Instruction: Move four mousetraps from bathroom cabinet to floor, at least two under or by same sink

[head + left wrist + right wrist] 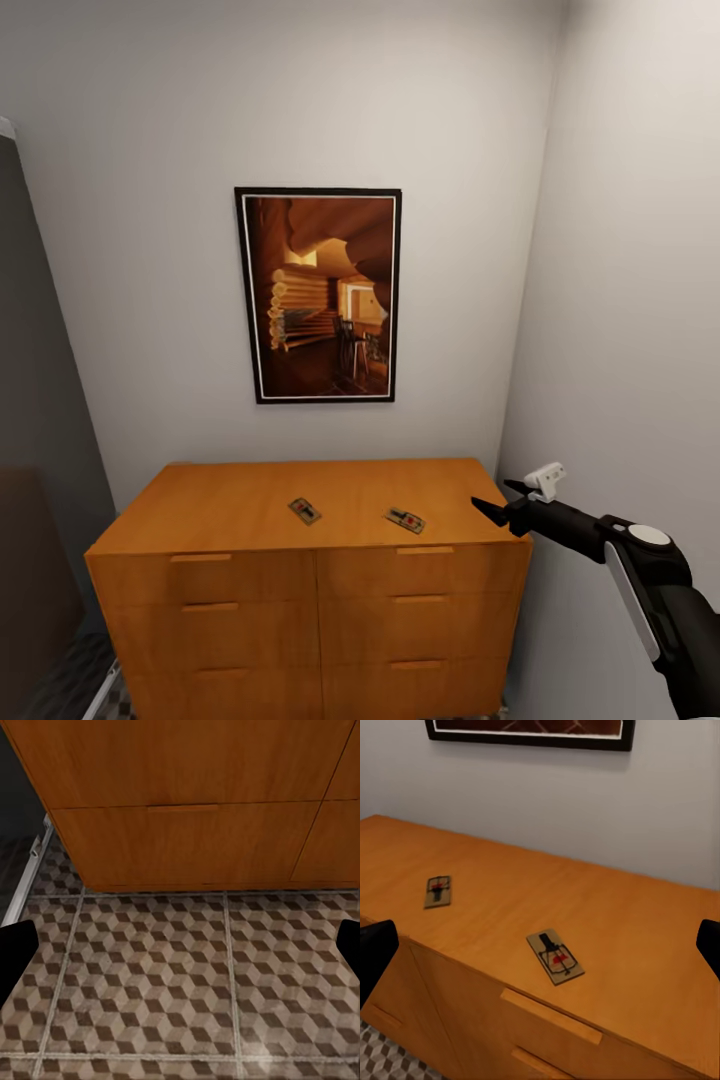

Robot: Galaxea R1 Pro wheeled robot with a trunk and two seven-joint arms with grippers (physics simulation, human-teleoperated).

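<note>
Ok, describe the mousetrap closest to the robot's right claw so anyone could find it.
Look below the framed picture at the orange-brown cabinet. Two mousetraps lie on its flat top; this mousetrap is the one toward the right claw, close to the front edge. The other mousetrap lies nearer the middle.

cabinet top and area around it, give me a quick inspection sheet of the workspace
surface: cabinet flat wooden top, drawers shut
job's things: two mousetraps on the top, left mousetrap and right mousetrap, apart from each other; others not seen
clutter: nothing seen
grippers: right gripper raised beside the cabinet's right end, jaws open, empty; left gripper low over the bathroom floor, jaws open, empty
cables: nothing seen
surroundings: framed picture on the wall above; side wall close on the right
</note>
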